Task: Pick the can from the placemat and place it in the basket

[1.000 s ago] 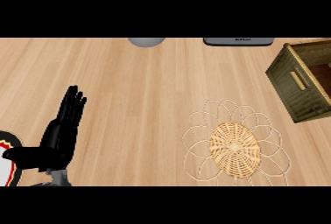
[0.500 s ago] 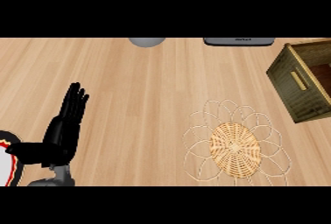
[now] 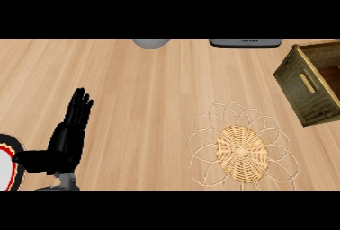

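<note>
Nearest, the left hand (image 3: 63,146) sat low at left, open with fingers straight, holding nothing, just beside a red-rimmed plate (image 3: 6,143) at the edge. No right hand showed. The woven placemat (image 3: 240,152) lay at near right with no can on it. The basket (image 3: 302,87) stood farther right, well apart from the hand. At the far edge was a cropped grey round thing (image 3: 151,42); possibly the can, could not tell. Pick judged not begun; the next move called for finding the can first.

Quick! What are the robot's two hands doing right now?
Left hand: open, fingers straight, holding nothing.
Right hand: not in the picture.
</note>
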`<action>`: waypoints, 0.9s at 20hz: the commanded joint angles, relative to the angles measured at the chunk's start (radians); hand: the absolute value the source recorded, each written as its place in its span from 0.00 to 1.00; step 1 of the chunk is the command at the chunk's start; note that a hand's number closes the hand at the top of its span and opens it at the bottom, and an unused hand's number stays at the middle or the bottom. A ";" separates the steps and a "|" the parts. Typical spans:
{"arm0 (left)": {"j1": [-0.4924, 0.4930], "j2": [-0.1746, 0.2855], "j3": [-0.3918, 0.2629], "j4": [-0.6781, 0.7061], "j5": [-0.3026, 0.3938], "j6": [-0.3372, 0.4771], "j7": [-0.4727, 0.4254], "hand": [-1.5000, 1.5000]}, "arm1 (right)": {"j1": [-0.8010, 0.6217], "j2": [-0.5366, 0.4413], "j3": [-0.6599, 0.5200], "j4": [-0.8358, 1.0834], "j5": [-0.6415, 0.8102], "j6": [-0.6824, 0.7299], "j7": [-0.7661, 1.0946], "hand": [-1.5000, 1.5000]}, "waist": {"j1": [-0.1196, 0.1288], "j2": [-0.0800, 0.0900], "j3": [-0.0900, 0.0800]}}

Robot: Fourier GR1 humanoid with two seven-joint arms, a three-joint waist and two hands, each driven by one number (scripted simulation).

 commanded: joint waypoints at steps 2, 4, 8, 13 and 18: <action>-0.056 -0.005 0.016 0.043 -0.011 0.016 0.013 0.50 | -0.112 0.016 0.049 0.182 0.045 -0.043 -0.077 1.00 | 0.001 0.001 0.000; -0.022 -0.023 -0.034 -0.108 -0.031 0.046 0.115 0.50 | -0.086 0.019 0.042 0.209 0.068 -0.073 -0.117 1.00 | 0.000 -0.001 0.000; -0.004 0.009 -0.001 -0.058 -0.012 0.000 0.075 0.50 | -0.150 0.015 0.050 0.325 0.074 -0.068 -0.136 1.00 | 0.001 0.000 0.000; -0.030 -0.004 0.000 -0.033 -0.019 0.009 0.065 0.50 | -0.234 0.002 0.045 0.498 0.113 -0.133 -0.128 1.00 | 0.004 0.001 0.000; 0.045 -0.022 -0.022 -0.026 -0.034 0.003 -0.016 0.50 | -0.246 0.039 0.097 0.571 0.165 -0.196 -0.236 0.00 | 0.005 0.000 0.000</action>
